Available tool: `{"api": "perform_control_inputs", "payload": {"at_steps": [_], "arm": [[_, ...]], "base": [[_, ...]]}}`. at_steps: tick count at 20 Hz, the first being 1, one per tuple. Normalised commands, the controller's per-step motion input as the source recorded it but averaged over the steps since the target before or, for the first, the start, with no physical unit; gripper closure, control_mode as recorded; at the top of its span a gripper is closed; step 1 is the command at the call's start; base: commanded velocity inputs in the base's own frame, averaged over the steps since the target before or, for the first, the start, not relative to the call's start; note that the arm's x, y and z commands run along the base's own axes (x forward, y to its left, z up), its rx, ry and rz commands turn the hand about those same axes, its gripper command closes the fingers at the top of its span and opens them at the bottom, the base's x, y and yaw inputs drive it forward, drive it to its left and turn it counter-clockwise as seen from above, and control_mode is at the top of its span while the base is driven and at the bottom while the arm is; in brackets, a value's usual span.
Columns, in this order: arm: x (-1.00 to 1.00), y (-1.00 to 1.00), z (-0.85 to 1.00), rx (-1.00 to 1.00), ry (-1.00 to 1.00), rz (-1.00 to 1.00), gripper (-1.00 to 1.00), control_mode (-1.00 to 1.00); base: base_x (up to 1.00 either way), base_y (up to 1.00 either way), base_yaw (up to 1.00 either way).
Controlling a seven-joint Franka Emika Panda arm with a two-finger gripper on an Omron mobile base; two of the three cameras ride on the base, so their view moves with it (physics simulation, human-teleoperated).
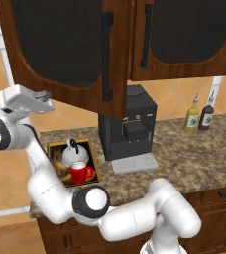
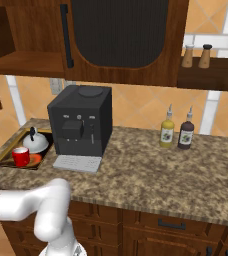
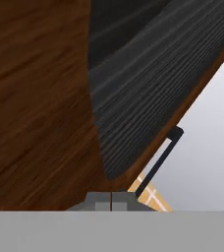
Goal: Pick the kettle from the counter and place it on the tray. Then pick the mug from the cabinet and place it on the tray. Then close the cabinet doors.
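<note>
The silver-white kettle (image 1: pixel 75 155) (image 2: pixel 35 142) and the red mug (image 1: pixel 79 172) (image 2: pixel 21 156) both stand on the gold-rimmed tray (image 1: pixel 54 147) (image 2: pixel 3 159) at the counter's (image 1: pixel 194 158) left end. The cabinet's (image 2: pixel 21 62) left door (image 1: pixel 60 49) hangs swung open towards me; the right door (image 1: pixel 184 34) (image 2: pixel 121 35) is shut. My gripper (image 1: pixel 47 98) (image 3: pixel 111 201) is shut and holds nothing. It sits by the lower left of the open door's outer face. The hand view looks close along that door's wood frame, ribbed panel (image 3: pixel 148 83) and bar handle (image 3: pixel 158 162).
A big black coffee machine (image 1: pixel 127 124) (image 2: pixel 81 120) stands right of the tray. Two bottles (image 1: pixel 199 116) (image 2: pixel 176 132) stand at the back of the counter. Two shakers (image 2: pixel 196 56) sit on a wall shelf at the right. My arm's elbow (image 1: pixel 90 203) hangs over the counter's front edge.
</note>
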Motion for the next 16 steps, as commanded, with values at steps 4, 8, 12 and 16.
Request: {"api": "perform_control_inputs", "payload": {"at_steps": [4, 8, 12, 16], "arm": [[0.09, -0.69, 0.00, -0.10, 0.34, 0.35, 1.00, -1.00], [0.15, -0.67, 0.00, -0.01, 0.38, 0.46, 1.00, -1.00], [0.11, -0.61, 0.01, 0.00, 0.40, 0.48, 1.00, -1.00], [0.13, -0.64, 0.05, 0.00, 0.41, 0.47, 1.00, -1.00]], "base": [[0.00, 0.00, 0.00], [0.00, 0.00, 0.00], [0.00, 0.00, 0.00], [0.00, 0.00, 0.00]]}}
